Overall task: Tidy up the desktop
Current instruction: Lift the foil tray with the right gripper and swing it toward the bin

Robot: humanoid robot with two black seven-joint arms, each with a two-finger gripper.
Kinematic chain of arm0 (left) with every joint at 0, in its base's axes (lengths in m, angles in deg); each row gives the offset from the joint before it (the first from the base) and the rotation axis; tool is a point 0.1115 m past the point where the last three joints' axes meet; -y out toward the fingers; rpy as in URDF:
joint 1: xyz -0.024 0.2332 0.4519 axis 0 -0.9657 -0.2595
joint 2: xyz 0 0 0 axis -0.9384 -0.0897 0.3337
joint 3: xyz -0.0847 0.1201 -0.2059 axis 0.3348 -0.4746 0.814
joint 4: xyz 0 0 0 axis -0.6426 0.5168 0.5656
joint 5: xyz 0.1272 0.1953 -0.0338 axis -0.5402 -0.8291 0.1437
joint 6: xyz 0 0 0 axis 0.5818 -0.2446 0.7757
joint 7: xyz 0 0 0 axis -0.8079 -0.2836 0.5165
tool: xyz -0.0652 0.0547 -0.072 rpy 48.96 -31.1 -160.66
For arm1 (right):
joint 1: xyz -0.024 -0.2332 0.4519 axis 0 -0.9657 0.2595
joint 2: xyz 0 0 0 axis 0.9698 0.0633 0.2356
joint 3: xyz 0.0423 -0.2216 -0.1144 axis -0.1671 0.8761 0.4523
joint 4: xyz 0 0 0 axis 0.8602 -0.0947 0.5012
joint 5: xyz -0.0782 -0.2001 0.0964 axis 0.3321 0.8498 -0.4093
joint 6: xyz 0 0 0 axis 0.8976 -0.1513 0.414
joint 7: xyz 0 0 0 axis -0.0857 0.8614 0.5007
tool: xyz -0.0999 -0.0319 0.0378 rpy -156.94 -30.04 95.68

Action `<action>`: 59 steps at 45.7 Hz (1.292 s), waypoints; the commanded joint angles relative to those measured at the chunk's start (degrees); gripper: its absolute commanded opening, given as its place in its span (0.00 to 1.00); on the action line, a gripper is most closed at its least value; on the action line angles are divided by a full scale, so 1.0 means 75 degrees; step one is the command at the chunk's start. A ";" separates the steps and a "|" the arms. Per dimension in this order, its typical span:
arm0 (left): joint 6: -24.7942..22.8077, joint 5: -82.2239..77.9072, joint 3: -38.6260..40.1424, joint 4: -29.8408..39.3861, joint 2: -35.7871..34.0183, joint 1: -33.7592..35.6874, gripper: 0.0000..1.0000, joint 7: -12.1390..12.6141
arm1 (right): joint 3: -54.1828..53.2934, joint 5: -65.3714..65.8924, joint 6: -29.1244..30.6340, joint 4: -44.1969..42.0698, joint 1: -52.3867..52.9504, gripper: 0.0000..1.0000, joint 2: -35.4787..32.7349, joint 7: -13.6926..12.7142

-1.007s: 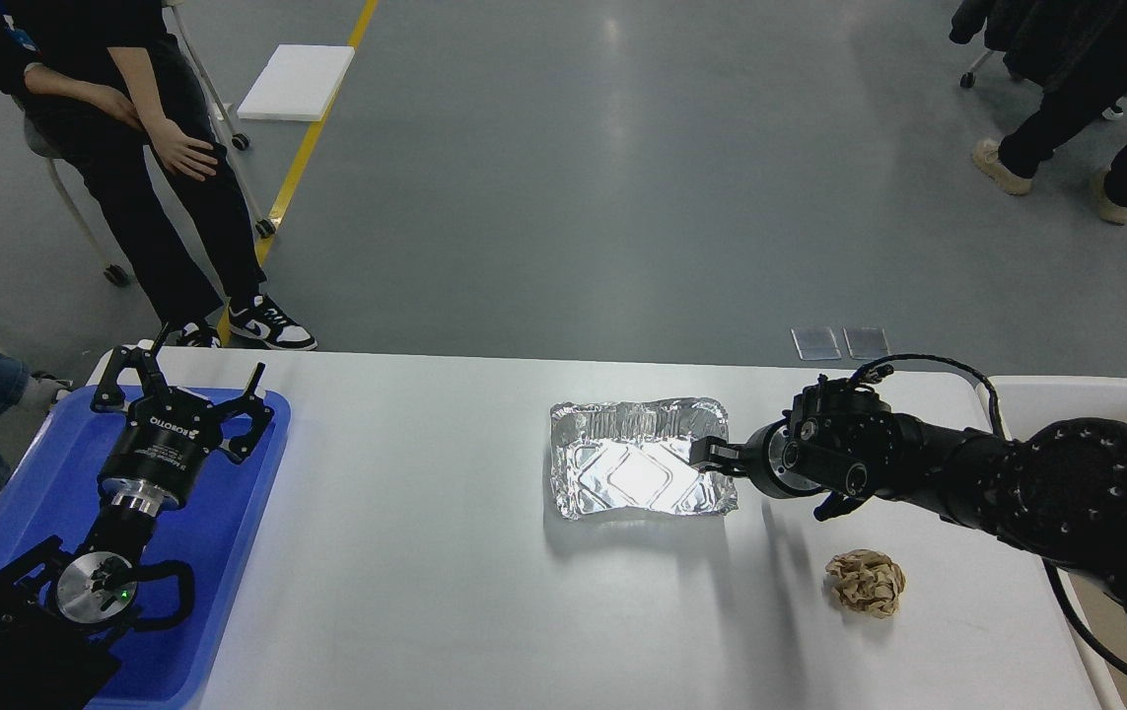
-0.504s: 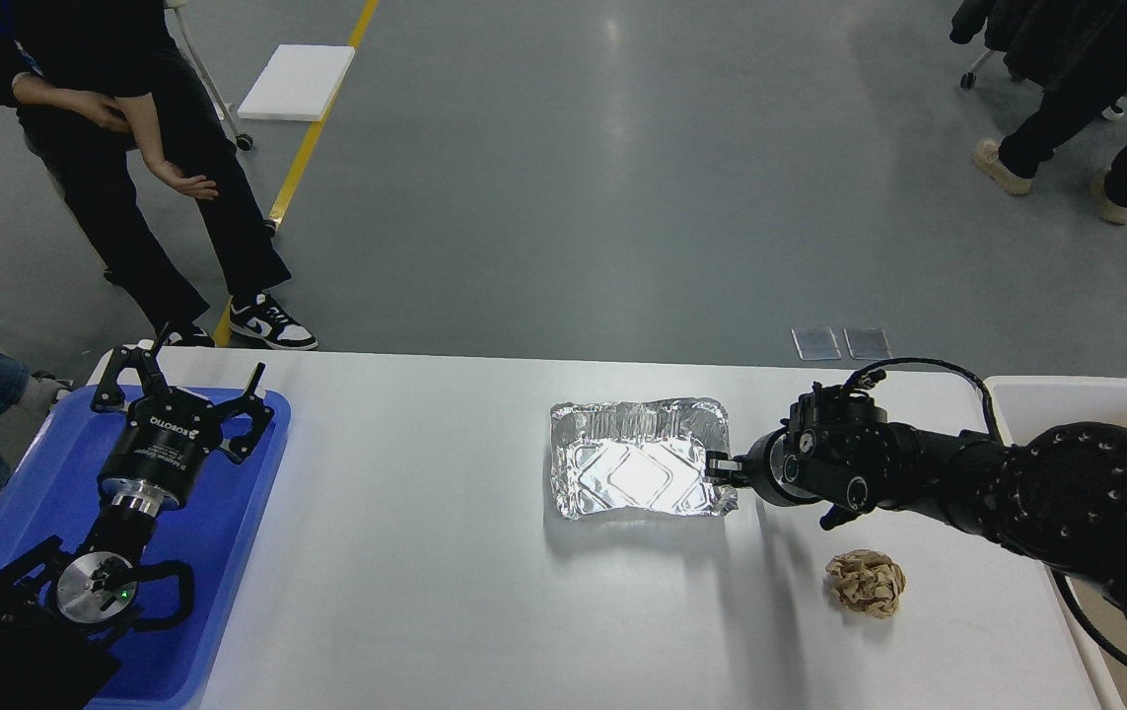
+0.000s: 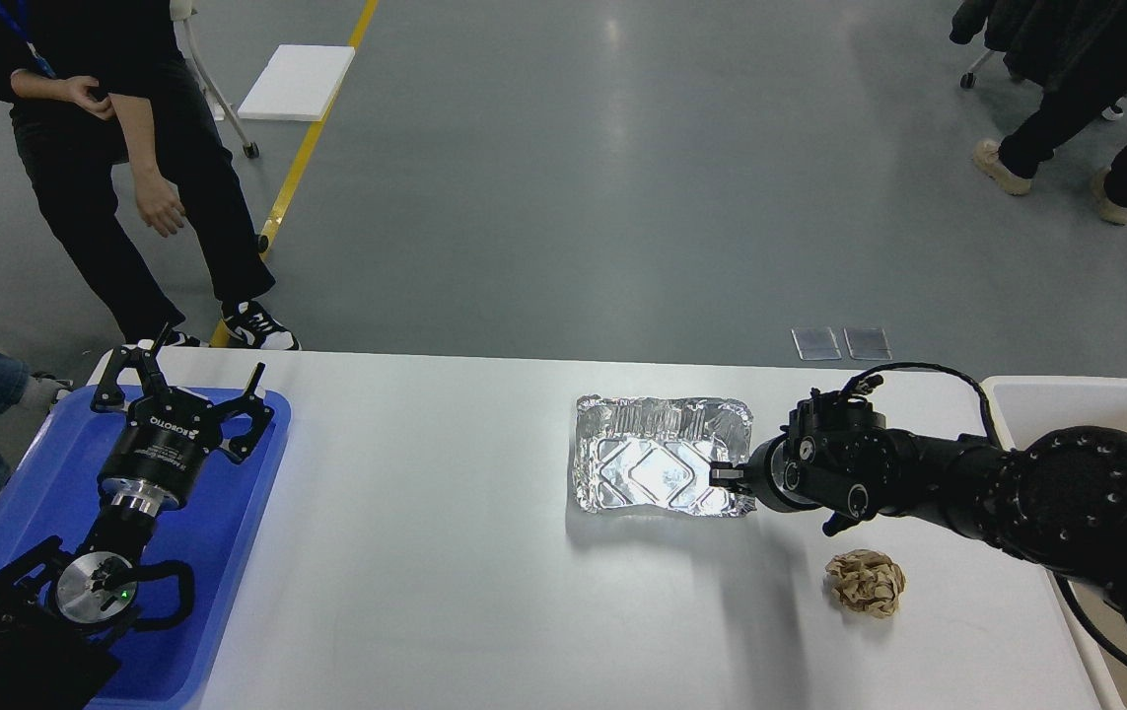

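Observation:
The white desktop (image 3: 425, 552) fills the lower part of the head view. A shiny foil tray (image 3: 662, 468) lies on it right of centre. My right gripper (image 3: 724, 475) is shut on the foil tray's right rim, with its arm coming in from the right. A crumpled brown paper ball (image 3: 865, 582) lies on the desktop in front of that arm. My left gripper (image 3: 183, 399) is open and empty, held above the blue plastic tray (image 3: 228, 537) at the left end.
A cream-rimmed bin (image 3: 1081, 399) stands off the desktop's right end. A person in black (image 3: 109, 148) stands beyond the far left corner. Other people's legs (image 3: 1066, 128) show at the top right. A white board (image 3: 295, 82) lies on the floor.
My right gripper closed on the foil tray's right rim, and the tray has slid a short way to the right with it. The person at the left shifted a little. My left arm is still.

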 commanded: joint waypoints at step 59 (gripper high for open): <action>-0.0012 0.0000 -0.0001 0.0000 0.0011 0.0000 0.99 0.0000 | 0.0363 0.0371 0.4582 0.4985 0.7726 0.00 -0.2355 -0.0005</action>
